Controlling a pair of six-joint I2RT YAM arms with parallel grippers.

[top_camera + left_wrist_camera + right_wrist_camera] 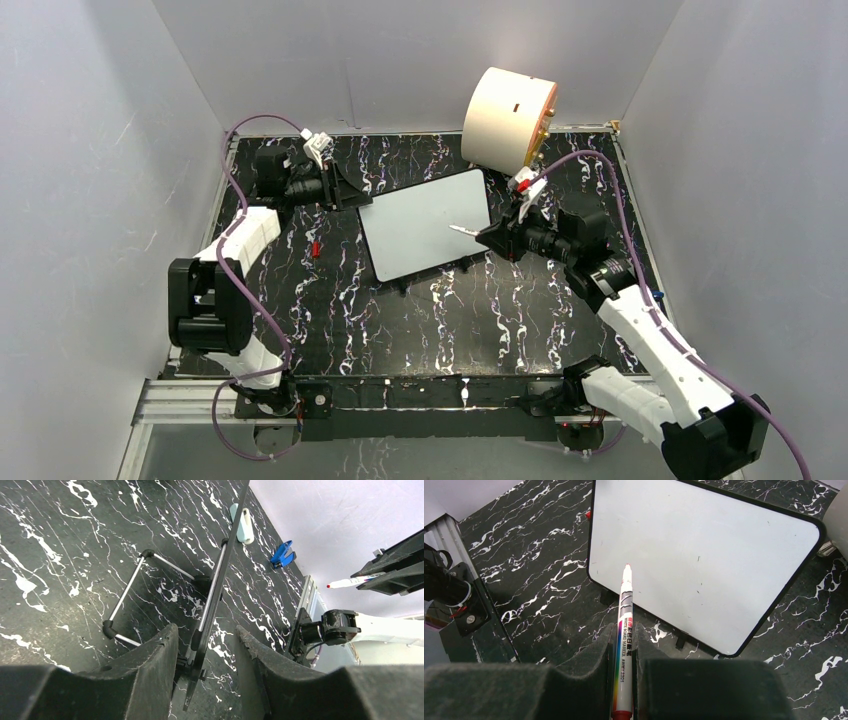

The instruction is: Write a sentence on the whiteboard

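Red-tipped marker point(626, 611) clenched in right pincer point(625, 634); left pincer point(206, 630) parted astride whiteboard point(704, 555) rim.

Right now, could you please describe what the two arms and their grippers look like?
Both arms alternate white shells with blocky black joints; the left arm and right arm match. A purple cable loops along each, with a small red-and-white connector near the wrist. The left gripper and right gripper have thick, matte black fingers with rough-textured faces.

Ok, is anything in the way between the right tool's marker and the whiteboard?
Nothing visible. The right tool holds the white red-tipped marker, its tip aimed at the blank white black-rimmed rectangular whiteboard across an open gap.
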